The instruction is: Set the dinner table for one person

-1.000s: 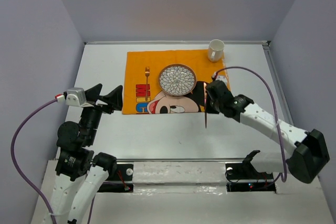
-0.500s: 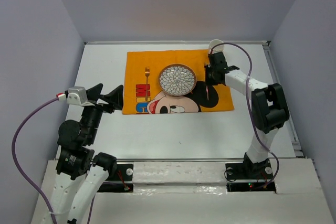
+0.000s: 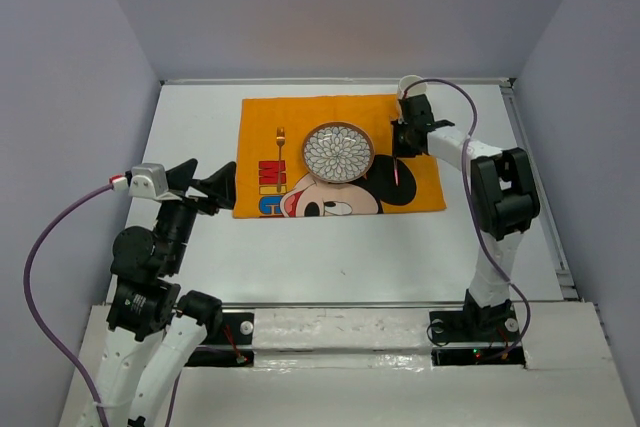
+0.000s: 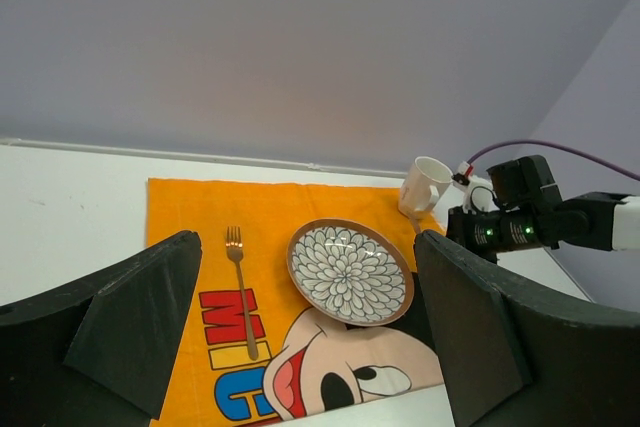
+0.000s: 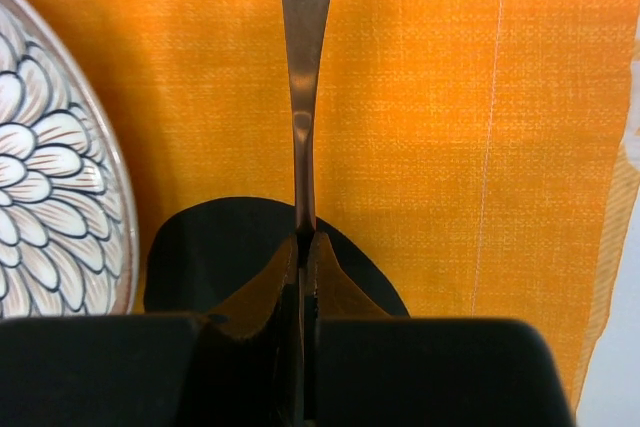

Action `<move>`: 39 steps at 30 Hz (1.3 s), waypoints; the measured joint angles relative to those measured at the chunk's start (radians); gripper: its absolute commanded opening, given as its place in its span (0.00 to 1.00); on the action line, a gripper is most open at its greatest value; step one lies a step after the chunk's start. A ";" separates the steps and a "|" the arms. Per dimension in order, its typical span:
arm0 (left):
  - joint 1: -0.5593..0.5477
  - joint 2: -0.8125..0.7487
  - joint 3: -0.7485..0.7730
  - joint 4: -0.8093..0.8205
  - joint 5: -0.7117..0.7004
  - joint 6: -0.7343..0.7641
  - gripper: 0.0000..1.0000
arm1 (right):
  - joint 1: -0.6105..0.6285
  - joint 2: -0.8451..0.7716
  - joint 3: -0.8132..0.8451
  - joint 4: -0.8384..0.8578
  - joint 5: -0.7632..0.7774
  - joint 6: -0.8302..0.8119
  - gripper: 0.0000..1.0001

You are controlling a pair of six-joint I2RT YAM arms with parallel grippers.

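Dinner table (image 3: 300,257): white, walled by grey-lilac panels; long axis left to right
Placemat (image 3: 262,115): one; orange, on the far half of the table
Knife (image 5: 303,97): one; copper, long axis near to far, blade end towards the far edge, over the mat just right of the plate
Right gripper (image 5: 302,242): pinching the knife's handle end
Left gripper (image 3: 205,177): spread wide, near the mat's left edge
Plate (image 3: 338,151): one
Fork (image 3: 281,137): one; left of the plate, parallel to the knife
Mug (image 4: 425,184): one; far right corner of the mat, partly hidden by the right arm from above

Plate (image 5: 50,147) beside right pincer (image 5: 303,247) and knife (image 5: 303,47)
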State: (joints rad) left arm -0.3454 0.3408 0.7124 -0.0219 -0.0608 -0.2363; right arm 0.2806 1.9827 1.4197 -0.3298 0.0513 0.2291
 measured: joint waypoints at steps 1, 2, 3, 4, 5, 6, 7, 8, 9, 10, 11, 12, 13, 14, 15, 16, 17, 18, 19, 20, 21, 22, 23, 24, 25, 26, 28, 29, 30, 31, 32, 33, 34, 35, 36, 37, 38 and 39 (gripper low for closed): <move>0.000 0.001 0.000 0.000 0.000 0.000 0.99 | 0.000 0.008 0.000 0.000 -0.001 0.003 0.00; 0.000 0.003 0.000 0.000 0.000 0.000 0.99 | 0.000 0.013 0.000 -0.001 -0.003 0.003 0.00; 0.000 0.005 0.000 0.000 0.000 0.000 0.99 | 0.000 0.018 0.000 -0.001 -0.004 0.004 0.00; 0.000 0.008 0.000 0.000 0.000 0.000 0.99 | 0.000 0.024 0.000 -0.001 -0.004 0.006 0.00; 0.000 0.009 0.000 0.000 0.000 0.000 0.99 | 0.000 0.029 0.000 -0.001 -0.004 0.006 0.00; 0.000 0.010 0.000 0.000 0.000 0.000 0.99 | -0.002 0.031 0.000 -0.001 -0.003 0.006 0.00; 0.000 0.010 0.000 0.000 0.000 0.000 0.99 | -0.005 0.032 0.000 -0.001 -0.003 0.006 0.00; 0.000 0.010 0.000 0.000 0.000 0.000 0.99 | -0.006 0.033 0.000 0.000 -0.003 0.006 0.00; 0.000 0.010 0.000 0.000 0.000 0.000 0.99 | -0.006 0.034 0.000 0.000 -0.003 0.007 0.00; 0.000 0.010 0.000 0.000 0.000 0.000 0.99 | -0.008 0.034 0.001 -0.001 -0.003 0.007 0.00; 0.000 0.010 0.000 0.000 0.000 0.000 0.99 | -0.008 0.035 0.002 -0.001 -0.003 0.008 0.00; 0.000 0.010 0.000 0.000 0.000 0.000 0.99 | -0.009 0.036 0.004 -0.002 -0.003 0.008 0.00; 0.000 0.010 0.000 0.000 0.000 0.000 0.99 | -0.009 0.037 0.005 -0.001 -0.003 0.009 0.00; 0.000 0.010 0.000 0.000 0.000 0.000 0.99 | -0.010 0.039 0.008 -0.001 0.000 0.010 0.02; 0.000 0.010 0.000 0.000 0.000 0.000 0.99 | -0.011 0.042 0.013 -0.001 0.002 0.011 0.04; 0.000 0.010 0.000 0.000 0.000 0.000 0.99 | -0.011 0.044 0.014 0.000 0.002 0.011 0.06; 0.001 0.010 0.000 0.000 0.000 0.000 0.99 | -0.011 0.047 0.018 0.000 0.005 0.011 0.07; 0.001 0.010 0.000 0.000 0.000 0.000 0.99 | -0.011 0.050 0.020 0.000 0.008 0.011 0.08; 0.001 0.010 0.000 0.000 0.000 0.000 0.99 | -0.011 0.054 0.024 0.000 0.012 0.013 0.10; 0.001 0.010 0.000 0.000 0.000 0.000 0.99 | -0.011 0.058 0.026 0.000 0.016 0.013 0.11; 0.001 0.010 0.000 0.000 0.000 0.000 0.99 | -0.011 0.062 0.028 0.000 0.020 0.013 0.13; 0.001 0.010 0.000 0.000 0.000 0.000 0.99 | -0.011 0.066 0.030 0.000 0.021 0.013 0.18; 0.001 0.011 0.000 0.000 0.000 0.000 0.99 | -0.011 0.069 0.033 0.000 0.023 0.014 0.21; 0.001 0.011 0.000 0.000 0.000 0.000 0.99 | -0.011 0.073 0.036 0.000 0.025 0.014 0.24; 0.003 0.011 0.000 0.000 0.000 0.000 0.99 | -0.011 0.075 0.037 0.000 0.027 0.014 0.27; 0.005 0.011 0.000 0.000 0.000 0.000 0.99 | -0.011 0.076 0.037 0.000 0.029 0.015 0.33; 0.007 0.011 0.000 0.000 0.000 0.000 0.99 | -0.011 0.076 0.037 0.000 0.034 0.014 0.39; 0.007 0.011 0.000 0.000 0.000 0.000 0.99 | -0.011 0.076 0.037 0.002 0.035 0.016 0.41; 0.008 0.011 0.000 0.000 0.000 0.000 0.99 | -0.011 0.075 0.037 0.001 0.037 0.019 0.46; 0.008 0.011 0.000 0.000 0.000 0.000 0.99 | -0.011 0.075 0.037 0.001 0.037 0.019 0.47; 0.010 0.012 0.000 0.000 0.000 0.000 0.99 | -0.011 0.073 0.037 0.000 0.038 0.021 0.49; 0.011 0.013 0.000 0.000 0.000 0.000 0.99 | -0.011 0.068 0.037 0.000 0.038 0.023 0.50; 0.013 0.015 0.000 0.000 0.001 0.000 0.99 | -0.011 0.055 0.035 -0.002 0.036 0.026 0.54; 0.014 0.017 0.000 0.000 0.001 0.000 0.99 | -0.011 0.039 0.026 0.002 0.031 0.028 0.56; 0.015 0.018 0.000 0.000 0.001 0.000 0.99 | -0.011 0.010 0.008 0.001 0.022 0.033 0.57; 0.017 0.019 0.000 0.000 0.001 0.000 0.99 | -0.011 -0.023 -0.010 0.001 0.015 0.039 0.62; 0.020 0.019 0.000 0.000 0.001 0.000 0.99 | -0.011 -0.061 -0.028 0.001 0.000 0.042 0.71; 0.021 0.019 0.000 0.000 0.001 0.000 0.99 | -0.011 -0.104 -0.052 0.008 -0.010 0.048 0.74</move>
State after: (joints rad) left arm -0.3248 0.3595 0.7124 -0.0219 -0.0601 -0.2363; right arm 0.2695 1.8790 1.3674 -0.3222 0.0410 0.2768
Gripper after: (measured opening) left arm 0.989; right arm 0.584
